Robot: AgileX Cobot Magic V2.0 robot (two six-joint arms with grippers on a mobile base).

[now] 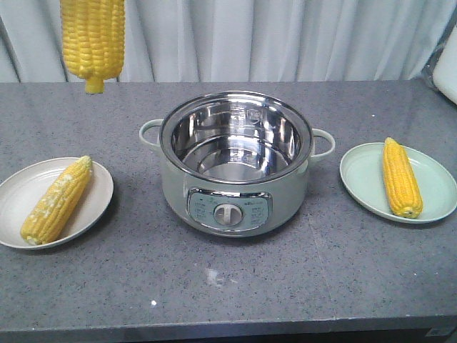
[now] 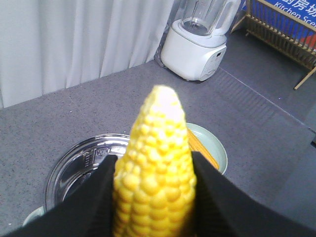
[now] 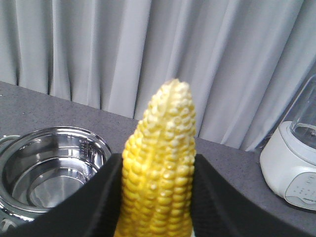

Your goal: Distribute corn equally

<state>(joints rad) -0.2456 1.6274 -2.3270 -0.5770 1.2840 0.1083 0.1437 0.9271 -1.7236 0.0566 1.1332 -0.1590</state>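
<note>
A: Left side first?

B: Your left tool (image 2: pixel 154 159) is clamped on one cob, the left cob (image 1: pixel 93 37). Its black fingers (image 2: pixel 91 200) press into the kernels on both sides. In the front view that cob hangs upright, stem end down, high above the far left part of the surface (image 1: pixel 285 279) and clear of everything on it.

A: And the right?

B: Your right tool (image 3: pixel 157 159) grips a second one, the right cob (image 3: pixel 159 163), in the same way, with the tip pointing away from the wrist camera. The front view does not show it. From the right wrist you see the pot down to its left and the blender (image 3: pixel 291 163) off to the right, in front of the curtain (image 3: pixel 98 49).

A: What lies on the surface?

B: The pot (image 1: pixel 175 189) stands in the middle with its dial facing the near edge. The cream plate (image 1: pixel 21 193) by the left edge carries the cream-plate cob (image 1: pixel 57 201), which lies slantwise with its tip toward the far edge and the pot. The green plate (image 1: pixel 364 175) by the right edge carries the green-plate cob (image 1: pixel 401 179), tip toward the far edge and stem toward the near one. Each plate sits apart from the pot, one on either side.
</note>
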